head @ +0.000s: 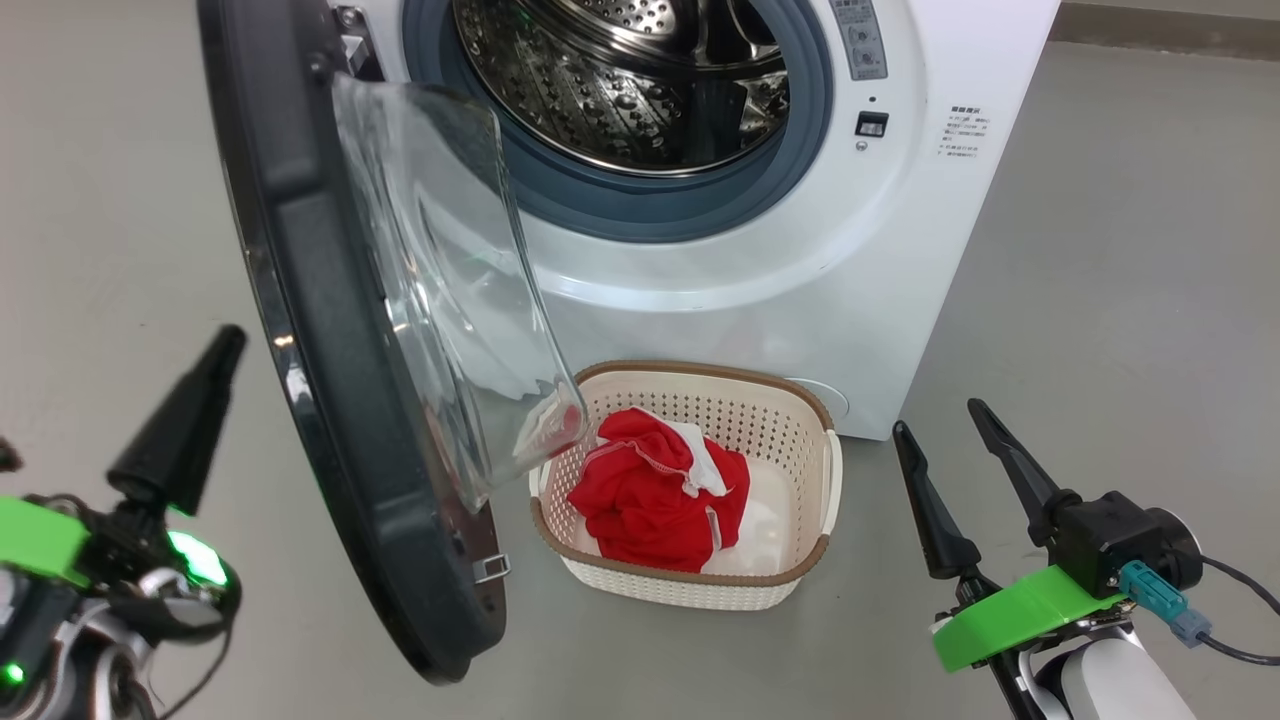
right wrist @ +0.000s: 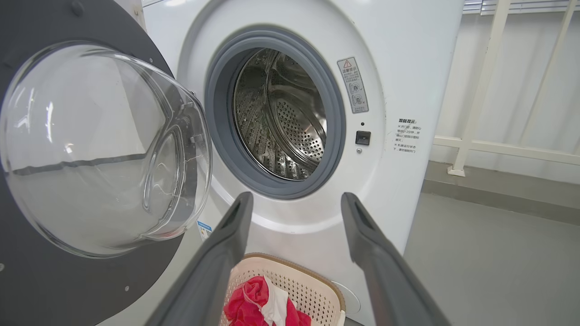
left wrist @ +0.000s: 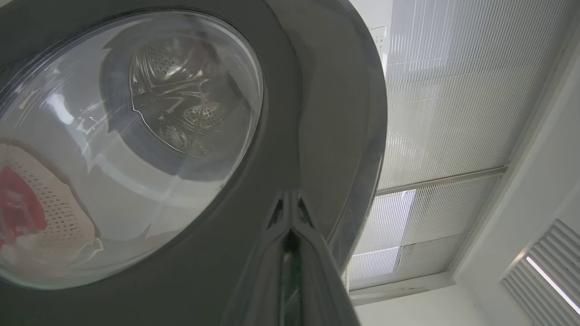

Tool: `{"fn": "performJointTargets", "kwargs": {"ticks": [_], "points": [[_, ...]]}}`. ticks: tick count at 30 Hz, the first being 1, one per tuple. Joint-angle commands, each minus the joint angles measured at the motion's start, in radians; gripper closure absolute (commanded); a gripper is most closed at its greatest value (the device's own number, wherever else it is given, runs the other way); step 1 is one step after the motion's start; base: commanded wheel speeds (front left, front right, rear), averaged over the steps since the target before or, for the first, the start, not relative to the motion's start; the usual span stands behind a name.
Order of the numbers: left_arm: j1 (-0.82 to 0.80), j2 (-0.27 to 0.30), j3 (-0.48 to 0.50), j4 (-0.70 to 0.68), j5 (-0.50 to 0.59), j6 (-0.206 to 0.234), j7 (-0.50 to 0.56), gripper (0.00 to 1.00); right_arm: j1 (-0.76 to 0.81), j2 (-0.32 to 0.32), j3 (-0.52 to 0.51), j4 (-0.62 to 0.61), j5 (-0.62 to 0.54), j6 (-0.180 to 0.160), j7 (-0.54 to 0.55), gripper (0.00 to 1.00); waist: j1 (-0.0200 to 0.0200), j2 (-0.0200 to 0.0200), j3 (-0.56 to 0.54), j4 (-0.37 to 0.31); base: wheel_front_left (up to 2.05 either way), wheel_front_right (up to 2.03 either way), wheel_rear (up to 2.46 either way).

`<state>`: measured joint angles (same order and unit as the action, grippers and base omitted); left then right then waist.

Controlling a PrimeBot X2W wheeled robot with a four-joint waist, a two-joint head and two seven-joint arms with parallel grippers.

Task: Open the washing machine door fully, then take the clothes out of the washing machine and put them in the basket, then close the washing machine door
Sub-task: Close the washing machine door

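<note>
The washing machine (head: 800, 250) (right wrist: 398, 68) stands with its steel drum (head: 620, 70) (right wrist: 281, 117) bare. The washing machine door (head: 330, 350) (right wrist: 45, 280) hangs open to the left, its glass bowl jutting over the basket's far left corner. The red and white clothes (head: 650, 500) (right wrist: 253, 303) lie in the cream basket (head: 700, 372) (right wrist: 312, 283) on the floor before the machine. My left gripper (head: 228, 340) is shut and empty, on the outer side of the door; in the left wrist view its tip (left wrist: 290, 203) meets the black rim (left wrist: 281, 113). My right gripper (head: 938, 417) (right wrist: 297, 199) is open and empty, right of the basket.
Grey floor (head: 1100, 300) spreads to both sides of the machine. A pale railing (right wrist: 480, 90) and a low kerb run behind it on the right. Ceiling panels (left wrist: 453, 90) show past the door's edge in the left wrist view.
</note>
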<state>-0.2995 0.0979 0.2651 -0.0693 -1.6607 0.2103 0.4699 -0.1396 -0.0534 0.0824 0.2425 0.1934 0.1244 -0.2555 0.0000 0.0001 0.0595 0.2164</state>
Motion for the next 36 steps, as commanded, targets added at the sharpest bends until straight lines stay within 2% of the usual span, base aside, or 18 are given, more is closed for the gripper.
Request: {"fn": "performJointTargets", "kwargs": {"ticks": [1, 14, 36], "points": [[0.008, 0.027, 0.022, -0.044, -0.005, 0.008, 0.016, 1.00, -0.010, 0.002, 0.024, -0.023, 0.010, 0.006, -0.006, 0.00, 0.0000, -0.0001, 0.003, 0.000, 0.00, 0.00, 0.00], [0.027, 0.011, -0.013, -0.082, 0.005, 0.024, 0.028, 1.00, -0.023, 0.003, 0.027, -0.023, 0.010, 0.006, -0.006, 0.00, 0.0000, -0.0001, 0.018, -0.014, 0.00, 0.00, 0.00], [-0.039, -0.037, -0.108, -0.087, -0.040, -0.015, 0.006, 1.00, -0.045, 0.003, 0.019, -0.025, 0.018, 0.006, -0.006, 0.00, 0.0000, -0.0001, 0.049, -0.130, 0.00, 0.00, 0.00]]}}
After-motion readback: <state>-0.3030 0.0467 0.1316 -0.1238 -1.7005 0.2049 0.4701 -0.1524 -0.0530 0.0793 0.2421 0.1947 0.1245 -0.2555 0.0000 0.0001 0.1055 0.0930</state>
